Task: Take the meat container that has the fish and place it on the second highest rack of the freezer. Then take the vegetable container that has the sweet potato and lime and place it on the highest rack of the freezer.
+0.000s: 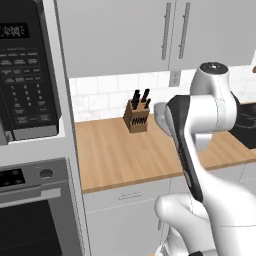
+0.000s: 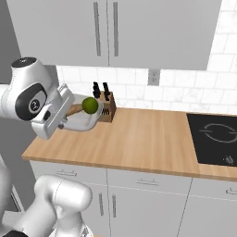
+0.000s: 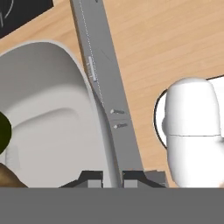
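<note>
The white robot arm holds a pale-grey, round-cornered plastic vegetable container (image 2: 85,121) in the air above the left end of the light wooden worktop (image 2: 148,139), nearer that worktop's front edge. In the right base view, the small round bright-green lime (image 2: 90,105) sits inside the container at its upper side, and a short length of the tan-orange sweet potato (image 2: 74,109) shows just beside the lime, toward the arm. The container is tilted and partly hidden by the white wrist. In the hand view, the two-finger gripper (image 3: 113,177) is nearly closed: its two dark fingertips stand on either side of the container's thin rim, with the pale bowl of the container (image 3: 48,113) spreading to the left of the rim; the dark-green edge of the lime (image 3: 3,131) and a brown piece of the sweet potato (image 3: 8,177) appear at the left margin. A wooden knife block with black handles (image 1: 137,116) stands near the back edge of the worktop against the white tiled wall, behind the container in the right base view. A black glass cooktop (image 2: 215,139) is set into the right end of the worktop, well apart from the container. Grey wall cabinets with bar handles (image 2: 106,28) hang above.
</note>
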You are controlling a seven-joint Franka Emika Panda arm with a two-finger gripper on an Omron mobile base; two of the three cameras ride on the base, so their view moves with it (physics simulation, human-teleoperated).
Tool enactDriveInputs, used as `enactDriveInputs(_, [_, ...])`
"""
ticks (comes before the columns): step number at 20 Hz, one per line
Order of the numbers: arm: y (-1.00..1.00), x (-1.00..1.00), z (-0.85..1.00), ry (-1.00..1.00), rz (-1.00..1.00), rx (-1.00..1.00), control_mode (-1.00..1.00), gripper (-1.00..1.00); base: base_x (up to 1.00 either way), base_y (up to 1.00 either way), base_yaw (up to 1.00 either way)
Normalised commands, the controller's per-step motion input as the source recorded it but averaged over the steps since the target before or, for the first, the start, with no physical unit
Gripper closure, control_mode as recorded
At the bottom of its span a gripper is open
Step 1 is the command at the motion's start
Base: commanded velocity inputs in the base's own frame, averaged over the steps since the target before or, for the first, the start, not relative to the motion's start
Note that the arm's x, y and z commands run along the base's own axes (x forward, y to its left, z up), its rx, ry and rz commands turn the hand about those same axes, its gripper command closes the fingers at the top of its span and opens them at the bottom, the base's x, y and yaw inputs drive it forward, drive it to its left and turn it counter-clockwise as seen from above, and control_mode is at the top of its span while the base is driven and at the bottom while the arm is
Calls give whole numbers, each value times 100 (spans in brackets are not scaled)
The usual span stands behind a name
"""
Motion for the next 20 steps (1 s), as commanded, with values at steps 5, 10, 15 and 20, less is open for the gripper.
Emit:
enactDriveInputs(5, [-29, -19, 4, -3, 0, -1, -100, 100, 0, 0, 0])
enactDriveInputs(10, [-40, -13, 11, -1, 4, 0, -100, 100, 0, 0, 0])
enactDriveInputs(15, [-9, -13, 0, 0, 12, 0, -100, 100, 0, 0, 0])
enactDriveInputs(20, [3, -31, -6, -2, 1, -3, -100, 100, 0, 0, 0])
